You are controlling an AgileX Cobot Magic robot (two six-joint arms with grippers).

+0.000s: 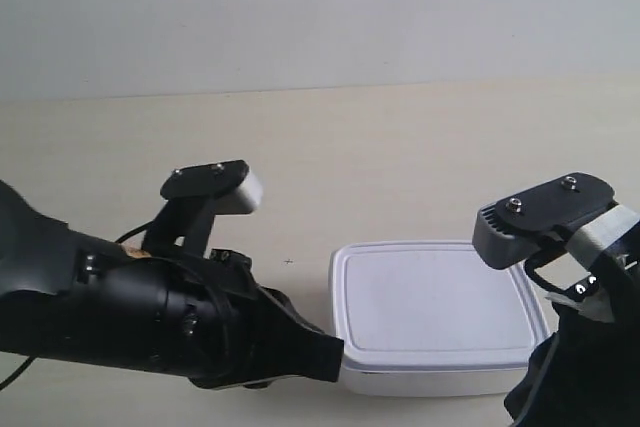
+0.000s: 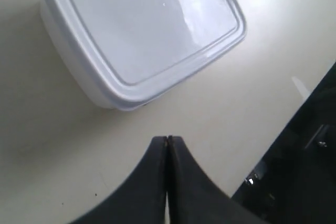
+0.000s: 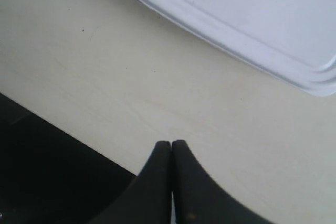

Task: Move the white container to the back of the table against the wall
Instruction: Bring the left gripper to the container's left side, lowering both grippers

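The white container (image 1: 435, 312) lies flat with its lid on, near the front of the table (image 1: 400, 147) and far from the wall (image 1: 300, 7). My left gripper (image 2: 167, 139) is shut and empty, a short way from a rounded corner of the container (image 2: 142, 24). In the exterior view, the arm at the left has its dark tip (image 1: 335, 357) by the container's front corner. My right gripper (image 3: 171, 142) is also shut and empty over bare table, with the container's rim (image 3: 252, 9) ahead of it. The fingers of the arm at the exterior view's right are hidden.
The table's front edge (image 3: 42, 156) runs close behind my right gripper, with dark space beyond it. A dark area (image 2: 310, 156) also borders the table in the left wrist view. Bare table stretches from the container back to the wall.
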